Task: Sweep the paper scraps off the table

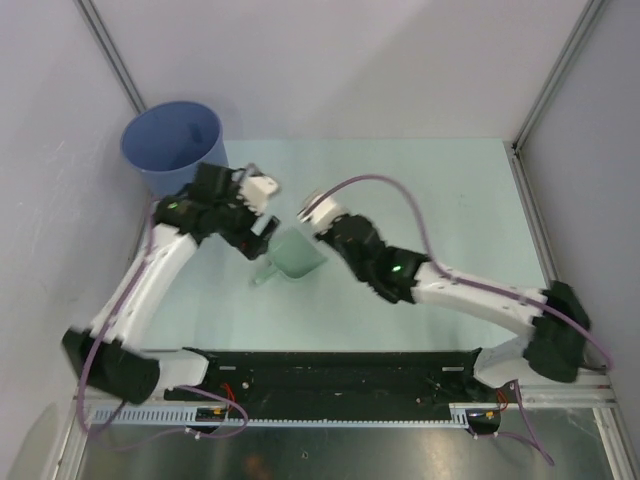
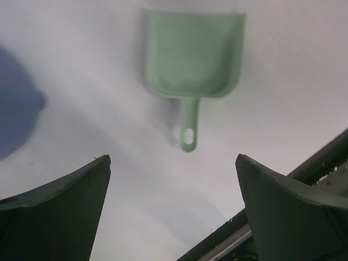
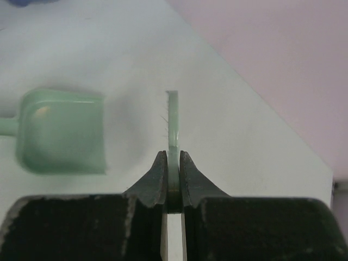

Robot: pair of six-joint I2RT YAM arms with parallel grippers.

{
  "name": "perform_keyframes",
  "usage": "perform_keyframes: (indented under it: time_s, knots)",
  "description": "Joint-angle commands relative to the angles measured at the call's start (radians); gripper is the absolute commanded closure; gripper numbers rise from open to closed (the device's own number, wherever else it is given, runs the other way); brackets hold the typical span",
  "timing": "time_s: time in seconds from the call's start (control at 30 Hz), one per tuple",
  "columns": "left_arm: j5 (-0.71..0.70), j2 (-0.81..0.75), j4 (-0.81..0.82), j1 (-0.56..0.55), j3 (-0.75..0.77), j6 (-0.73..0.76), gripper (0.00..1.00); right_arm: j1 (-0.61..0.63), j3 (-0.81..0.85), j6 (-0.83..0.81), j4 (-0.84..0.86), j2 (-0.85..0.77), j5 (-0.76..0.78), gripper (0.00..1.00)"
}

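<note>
Now the green dustpan [image 1: 298,255] lies flat near the middle of the table [image 1: 450,190]. Just past it, the left jaws are spread wide and hold nothing. The right jaws pinch a thin green brush [image 3: 173,117]. A blue bucket [image 1: 175,140] stands at the far left corner. I cannot tell where the paper scraps are.

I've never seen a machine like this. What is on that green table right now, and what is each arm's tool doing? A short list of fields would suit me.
left tool: open, empty, hanging near the dustpan's handle
right tool: shut on the brush
brush: mint green, seen edge-on over the table
dustpan: mint green, lying on the table, touched by neither tool, looks empty
bucket: blue, at the far left corner
table: pale green
paper scraps: none visible in any view
</note>
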Motion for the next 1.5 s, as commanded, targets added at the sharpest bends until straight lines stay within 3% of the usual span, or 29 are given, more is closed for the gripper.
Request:
perform_keyframes:
  time_s: [0.0,0.17,0.3,0.33,0.37,0.43,0.53,0.63,0.67,0.73,0.77,0.87,0.9,1.03,1.13,1.4,1.47]
  knots:
    - [0.07,-0.213,0.001,0.135,-0.001,-0.105,0.0,0.15,-0.006,-0.238,0.328,0.193,0.066,1.0]
    - [-0.077,-0.351,0.003,0.173,-0.1,-0.102,0.0,0.237,0.078,-0.309,0.296,0.386,0.098,1.0]
    - [-0.088,-0.373,0.004,0.193,-0.142,-0.09,0.0,0.266,0.115,-0.351,0.279,0.474,0.127,1.0]
    - [-0.09,-0.376,0.004,0.193,-0.147,-0.085,0.0,0.28,0.126,-0.34,0.247,0.482,0.127,0.92]
    - [-0.093,-0.376,0.006,0.195,-0.147,-0.082,0.0,0.289,0.149,-0.332,0.224,0.488,0.112,0.51]
    - [-0.097,-0.373,0.008,0.196,-0.144,-0.077,0.0,0.329,0.167,-0.315,0.154,0.477,0.093,0.01]
    - [-0.106,-0.359,0.008,0.201,-0.136,-0.083,0.0,0.381,0.19,-0.271,0.033,0.399,0.002,0.0]
    - [-0.116,-0.344,0.011,0.206,-0.128,-0.087,0.0,0.433,0.227,-0.174,-0.127,0.284,-0.245,0.0]
    - [-0.114,-0.344,0.011,0.207,-0.128,-0.087,0.0,0.43,0.23,-0.138,-0.164,0.25,-0.445,0.0]
    - [-0.113,-0.339,0.017,0.209,-0.127,-0.084,0.0,0.412,0.232,-0.111,-0.257,0.172,-0.65,0.0]
    - [-0.096,-0.338,0.02,0.209,-0.128,-0.082,0.0,0.365,0.232,-0.101,-0.29,0.155,-0.865,0.0]
    - [-0.059,-0.336,0.037,0.209,-0.147,-0.067,0.0,0.272,0.233,-0.11,-0.437,0.134,-1.202,0.0]
    - [-0.053,-0.339,0.046,0.209,-0.156,-0.056,0.0,0.205,0.235,-0.137,-0.483,0.14,-1.251,0.0]
    - [-0.027,-0.348,0.122,0.21,-0.226,-0.022,0.0,0.018,0.235,-0.143,-0.71,0.196,-1.333,0.0]
    - [-0.019,-0.352,0.197,0.21,-0.289,0.008,0.0,-0.153,0.229,-0.087,-0.761,0.235,-1.376,0.0]
    - [-0.005,-0.367,0.469,0.212,-0.543,0.071,0.0,-0.599,0.123,0.33,-0.559,0.264,-1.145,0.0]
    - [-0.021,-0.379,0.625,0.213,-0.61,0.052,0.0,-0.686,0.086,0.43,-0.468,0.244,-0.973,0.0]
